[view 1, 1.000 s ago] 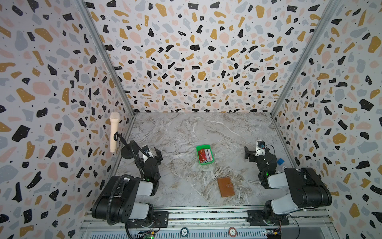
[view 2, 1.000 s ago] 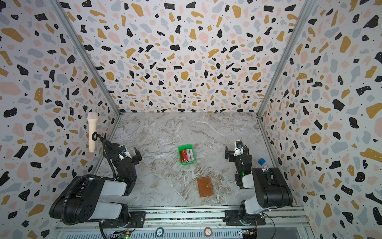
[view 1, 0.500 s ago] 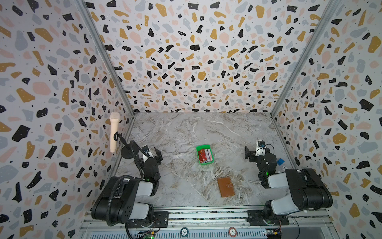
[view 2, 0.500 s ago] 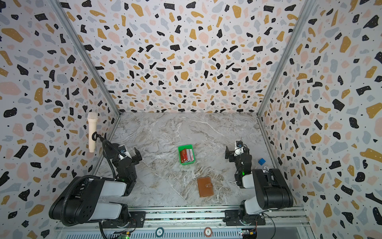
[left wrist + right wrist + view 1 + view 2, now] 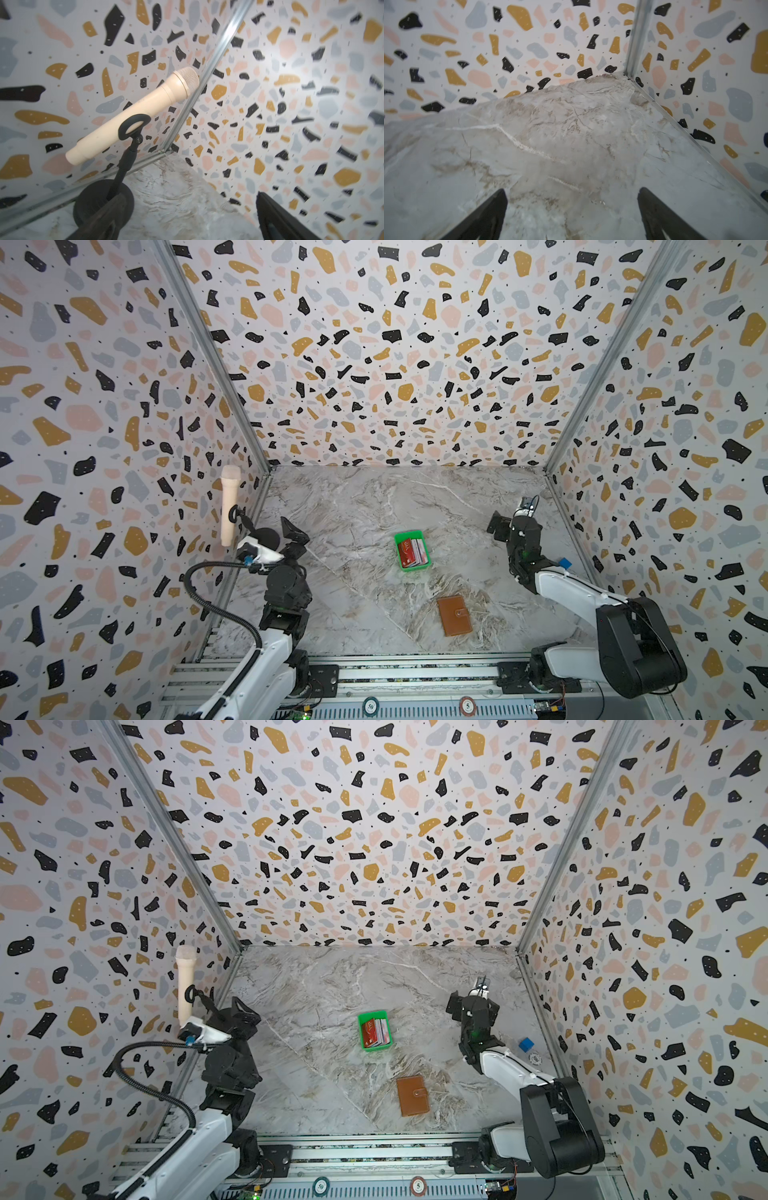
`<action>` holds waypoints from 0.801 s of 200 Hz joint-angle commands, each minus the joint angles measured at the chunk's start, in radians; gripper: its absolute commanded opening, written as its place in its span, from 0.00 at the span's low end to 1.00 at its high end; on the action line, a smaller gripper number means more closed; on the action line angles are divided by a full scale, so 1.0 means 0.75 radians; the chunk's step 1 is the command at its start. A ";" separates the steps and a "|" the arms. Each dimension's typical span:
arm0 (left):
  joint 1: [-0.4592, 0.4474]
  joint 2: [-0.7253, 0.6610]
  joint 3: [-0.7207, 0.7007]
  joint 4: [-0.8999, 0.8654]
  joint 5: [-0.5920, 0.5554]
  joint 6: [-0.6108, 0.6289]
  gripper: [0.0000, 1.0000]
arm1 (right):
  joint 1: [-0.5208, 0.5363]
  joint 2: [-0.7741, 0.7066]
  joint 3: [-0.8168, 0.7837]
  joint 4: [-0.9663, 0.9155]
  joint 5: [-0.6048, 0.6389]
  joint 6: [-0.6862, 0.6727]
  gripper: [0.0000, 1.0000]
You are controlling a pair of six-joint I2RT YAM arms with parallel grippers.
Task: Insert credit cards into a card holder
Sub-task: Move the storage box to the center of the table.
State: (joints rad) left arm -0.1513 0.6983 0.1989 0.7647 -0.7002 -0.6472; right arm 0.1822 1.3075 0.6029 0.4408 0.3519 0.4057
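Both arms have shifted since 1 second back (both lifted from their parked poses at the sides), but nothing picked up yet. Across the marble table (image 5: 374, 497): left gripper (image 5: 191, 196) spread wide, empty, aimed at the microphone (image 5: 133, 116); right gripper (image 5: 573, 190) equally wide, empty. Between the 2 grippers, nearer the arm bases: card holder (image 5: 454, 615), snapped shut. Farther out between them: green tray (image 5: 406, 534) with the credit cards (image 5: 412, 552), untouched.

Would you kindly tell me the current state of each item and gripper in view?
Card holder: closed, lying flat.
Cards: stacked in tray.
Left gripper: open, empty.
Right gripper: open, empty.
Microphone: clipped in stand.
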 commanded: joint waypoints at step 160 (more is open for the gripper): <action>-0.518 0.162 0.031 -0.270 1.044 -0.239 0.89 | 0.404 -0.215 -0.050 -0.528 -0.802 0.162 0.92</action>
State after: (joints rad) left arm -0.4877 0.7753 0.2314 0.5987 0.0208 -0.9043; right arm 0.4442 1.1736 0.5800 0.1139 -0.1715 0.5293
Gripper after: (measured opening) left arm 0.921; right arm 0.930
